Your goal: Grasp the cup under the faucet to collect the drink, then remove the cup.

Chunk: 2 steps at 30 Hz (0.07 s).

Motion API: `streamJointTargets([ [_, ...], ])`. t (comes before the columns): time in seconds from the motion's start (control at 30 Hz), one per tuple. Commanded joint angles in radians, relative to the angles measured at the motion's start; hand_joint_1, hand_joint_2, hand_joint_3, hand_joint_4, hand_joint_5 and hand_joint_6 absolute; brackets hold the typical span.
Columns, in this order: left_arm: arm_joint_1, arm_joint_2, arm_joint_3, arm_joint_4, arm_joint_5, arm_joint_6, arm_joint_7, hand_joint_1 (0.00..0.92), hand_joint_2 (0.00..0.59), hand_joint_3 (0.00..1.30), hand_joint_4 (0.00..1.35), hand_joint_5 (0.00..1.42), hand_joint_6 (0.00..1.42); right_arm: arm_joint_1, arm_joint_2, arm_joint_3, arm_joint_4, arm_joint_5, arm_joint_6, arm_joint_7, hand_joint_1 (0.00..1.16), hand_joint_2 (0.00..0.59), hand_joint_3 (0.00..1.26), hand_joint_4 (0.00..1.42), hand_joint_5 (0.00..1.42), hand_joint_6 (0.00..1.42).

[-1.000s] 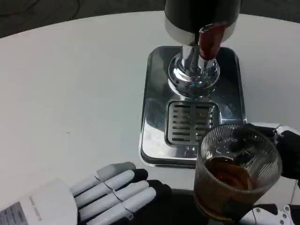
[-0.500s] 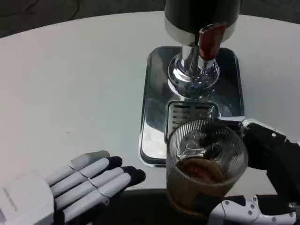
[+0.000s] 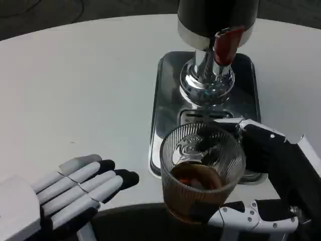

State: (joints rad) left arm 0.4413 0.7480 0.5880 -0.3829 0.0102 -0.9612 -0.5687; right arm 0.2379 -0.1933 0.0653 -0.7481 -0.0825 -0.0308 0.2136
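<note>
Head view, right hand (image 3: pixel 271 181) gripping ribbed glass cup (image 3: pixel 202 170) part-filled with brown drink, left hand (image 3: pixel 60 193) open

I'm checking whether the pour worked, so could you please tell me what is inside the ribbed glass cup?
The cup, held by the right hand, holds a brown drink filling roughly its lower half. The ribbed wall and reflections blur the bottom, so anything else under the liquid cannot be seen.
</note>
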Motion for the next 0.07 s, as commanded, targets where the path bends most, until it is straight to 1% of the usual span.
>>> streamJointTargets([
  [0.03, 0.013, 0.008, 0.010, 0.003, -0.006, -0.010, 0.001, 0.037, 0.093, 0.00, 0.00, 0.00, 0.00, -0.012, 0.013, 0.012, -0.005, 0.010, -0.003, -0.009, 0.96, 0.129, 0.80, 0.84, 1.03, 0.97],
  [0.07, 0.013, 0.008, 0.010, 0.003, -0.006, -0.009, 0.001, 0.037, 0.093, 0.00, 0.00, 0.00, 0.00, -0.013, 0.013, 0.012, -0.005, 0.010, -0.002, -0.009, 0.96, 0.130, 0.80, 0.84, 1.03, 0.97],
])
